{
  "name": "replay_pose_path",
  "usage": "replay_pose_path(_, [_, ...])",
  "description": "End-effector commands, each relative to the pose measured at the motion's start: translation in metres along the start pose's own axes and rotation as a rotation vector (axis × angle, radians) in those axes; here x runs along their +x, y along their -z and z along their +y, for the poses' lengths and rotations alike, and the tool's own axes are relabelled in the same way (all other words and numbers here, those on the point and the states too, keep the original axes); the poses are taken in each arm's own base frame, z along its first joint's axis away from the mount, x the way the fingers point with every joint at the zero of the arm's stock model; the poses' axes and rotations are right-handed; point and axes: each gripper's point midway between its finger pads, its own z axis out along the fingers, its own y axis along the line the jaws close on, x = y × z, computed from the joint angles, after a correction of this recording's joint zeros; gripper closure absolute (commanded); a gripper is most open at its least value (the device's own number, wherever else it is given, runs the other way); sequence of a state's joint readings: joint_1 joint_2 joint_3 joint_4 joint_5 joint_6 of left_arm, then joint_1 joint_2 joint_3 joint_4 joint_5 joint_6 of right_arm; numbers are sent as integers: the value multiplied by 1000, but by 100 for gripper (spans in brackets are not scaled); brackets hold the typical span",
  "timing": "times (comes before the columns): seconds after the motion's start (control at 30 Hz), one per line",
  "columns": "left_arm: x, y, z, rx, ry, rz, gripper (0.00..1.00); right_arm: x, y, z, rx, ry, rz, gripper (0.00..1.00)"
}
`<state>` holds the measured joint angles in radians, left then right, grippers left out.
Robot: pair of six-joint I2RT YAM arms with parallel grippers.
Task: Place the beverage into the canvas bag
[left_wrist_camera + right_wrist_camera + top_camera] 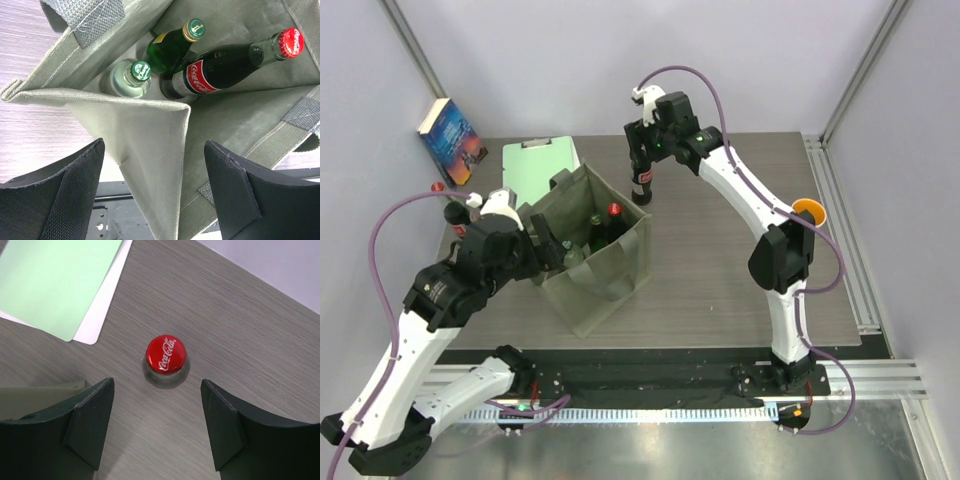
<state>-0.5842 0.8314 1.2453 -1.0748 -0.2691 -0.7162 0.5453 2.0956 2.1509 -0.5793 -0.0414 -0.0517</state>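
Right arm: my jaws are apart and come in at a slant by the cola bottle's top, touching nothing. The bottle stands upright on the surface point(240, 315), behind the canvas bag point(610, 280) and near the green clipboard point(60, 280).

Left arm: my jaws are apart over the bag's near corner, with no fabric clamped. Three bottles point(210, 75) are already inside the bag.

Handling, my judgement:
- Glass, so rigid, and breakable if it knocks the others.
- Probably full, so fairly heavy.
- Smooth wall, so it may slip.
- Tall and narrow, so it tips easily.

Best hold: the neck just under the red cap, squarely. The bag is soft, so I expect its walls to sag.
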Motion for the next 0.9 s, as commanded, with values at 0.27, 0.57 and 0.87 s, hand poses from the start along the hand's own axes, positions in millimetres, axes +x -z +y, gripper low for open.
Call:
replay_pose_path(0.27, [-13, 1, -9, 17, -2, -30, 19, -29, -24, -6, 0, 47, -113, 28])
replay_pose_path(0.57, [-14, -1, -10, 15, -8, -26, 20, -24, -40, -5, -9, 50, -123, 36])
replay_pose_path(0.87, [-17, -2, -13, 19, -16, -28, 20, -20, -35, -11, 22, 65, -118, 74])
